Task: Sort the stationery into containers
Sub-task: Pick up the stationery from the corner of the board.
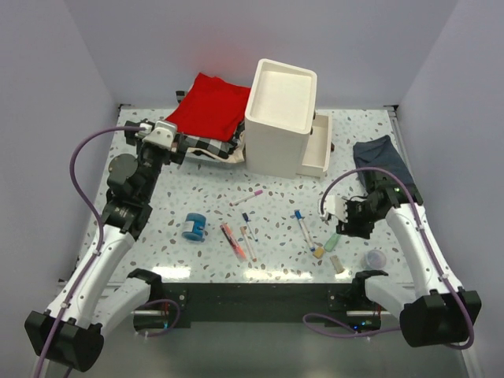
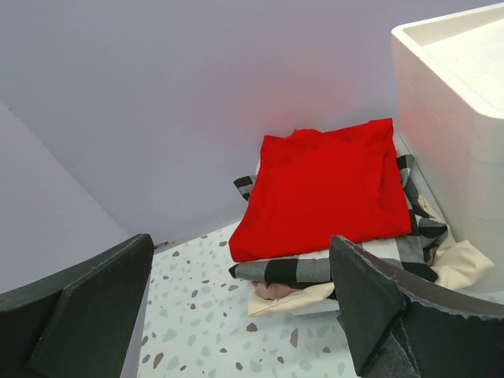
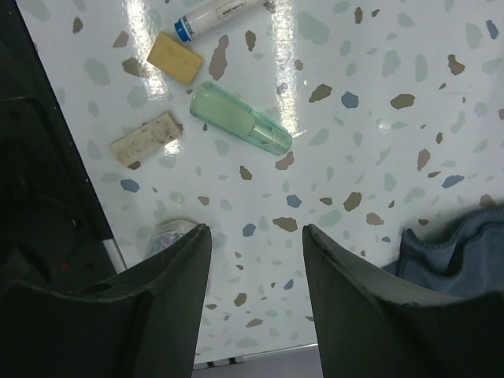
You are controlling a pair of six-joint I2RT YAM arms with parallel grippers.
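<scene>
The green tube (image 3: pixel 240 118) lies flat on the table (image 3: pixel 378 63) beside two erasers (image 3: pixel 175 57), ahead of the right gripper (image 3: pixel 256 232), whose jaws are half open and hold nothing; it should straddle the tube's narrow width, seemingly clear of both.

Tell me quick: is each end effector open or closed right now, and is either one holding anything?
Left end effector: open, holding nothing.
Right end effector: open, holding nothing.
</scene>
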